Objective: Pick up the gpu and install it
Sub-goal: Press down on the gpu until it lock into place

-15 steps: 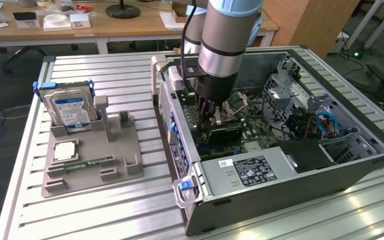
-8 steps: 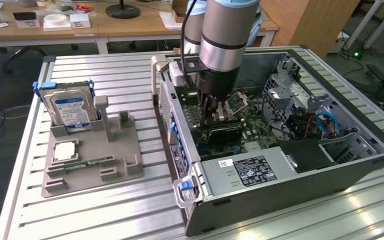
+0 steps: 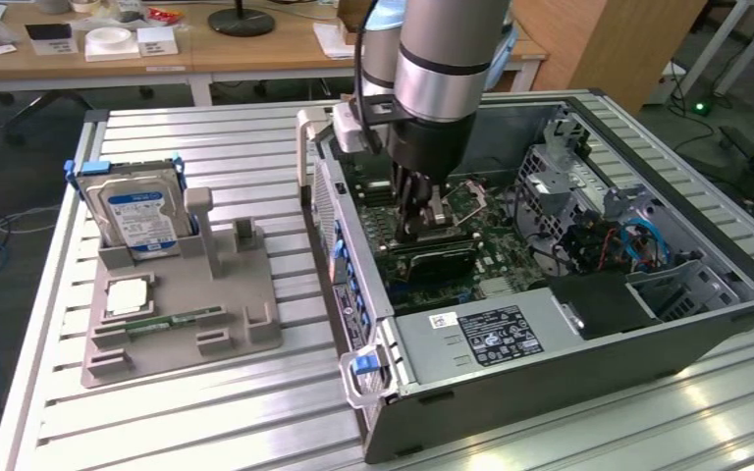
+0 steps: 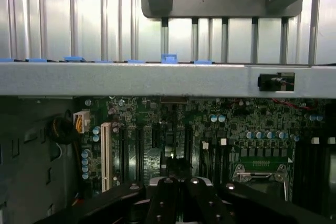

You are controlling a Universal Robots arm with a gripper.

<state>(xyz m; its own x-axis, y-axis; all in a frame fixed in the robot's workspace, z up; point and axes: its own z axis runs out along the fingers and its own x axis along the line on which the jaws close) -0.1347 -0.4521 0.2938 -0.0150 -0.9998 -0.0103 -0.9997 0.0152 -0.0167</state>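
Black gripper (image 4: 178,190) fingers, seemingly together (grip hard to tell), are reaching down into the open grey computer case (image 3: 691,324), hiding the dark green gpu (image 3: 419,257) partly, apparently seated on the motherboard.

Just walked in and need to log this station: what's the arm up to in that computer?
A grey Universal Robots arm has its black gripper lowered into the open dark-grey computer case, just above the green motherboard and its expansion slots. On the grey plastic parts holder to the exterior view's left stand a silver hard drive with a blue-white label and a narrow green memory stick. I can only partly make out the gpu itself.
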